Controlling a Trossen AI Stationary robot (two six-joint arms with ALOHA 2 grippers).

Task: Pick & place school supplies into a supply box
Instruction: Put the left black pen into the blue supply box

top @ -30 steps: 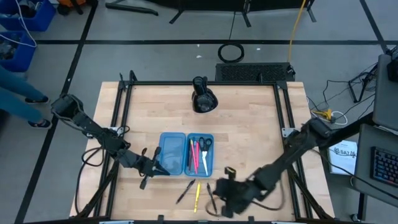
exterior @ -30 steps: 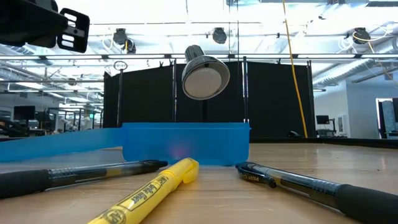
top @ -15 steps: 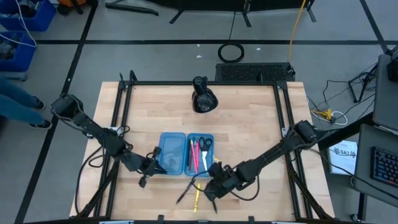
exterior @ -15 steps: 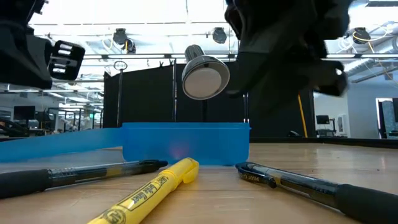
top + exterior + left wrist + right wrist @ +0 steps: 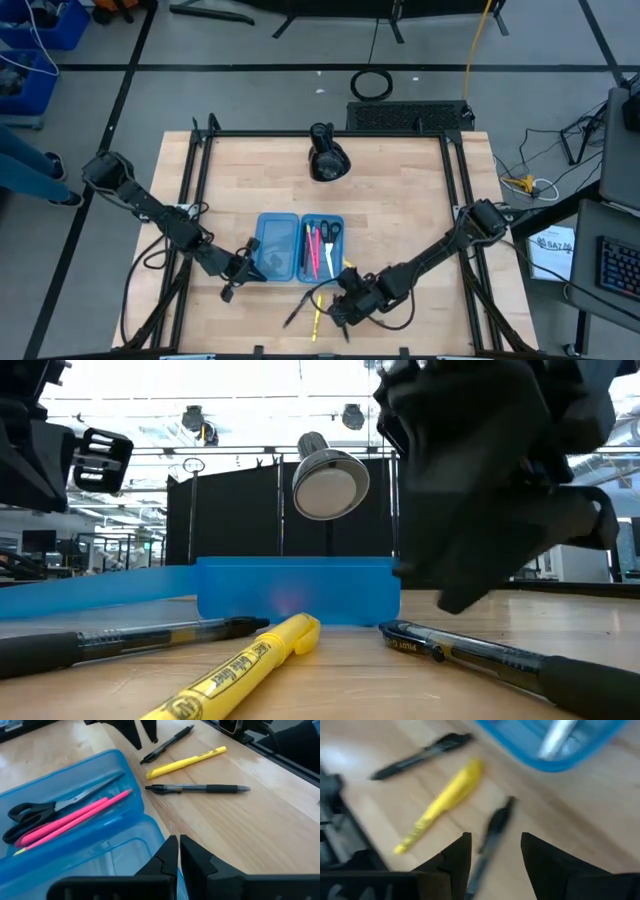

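The supply box point(image 5: 300, 247) lies open, a translucent blue case. Its right half point(image 5: 65, 810) holds pink pens and black-handled scissors point(image 5: 35, 812). My left gripper point(image 5: 178, 851) is shut at the near corner of the empty half point(image 5: 277, 250). In front of the box lie a black pen point(image 5: 197, 788), a yellow highlighter point(image 5: 187, 761) and a second black pen point(image 5: 492, 832). My right gripper point(image 5: 492, 855) hangs open just above that second pen, one finger on either side of it, pointing steeply down. My left gripper's shut fingertips point(image 5: 170, 847) stand at the rim of the box's empty half point(image 5: 152, 832). I cannot tell whether they touch it.
A black lumpy object point(image 5: 328, 160) stands at the table's far middle and shows behind the box in the low view point(image 5: 330, 485). Black frame rails point(image 5: 455, 190) run along the table's sides. Bare wood point(image 5: 400, 220) lies right of the box.
My right gripper has sunk over the pens and rolled about its own line. My left gripper has tipped down a little by the box. The pens and the box have kept still.
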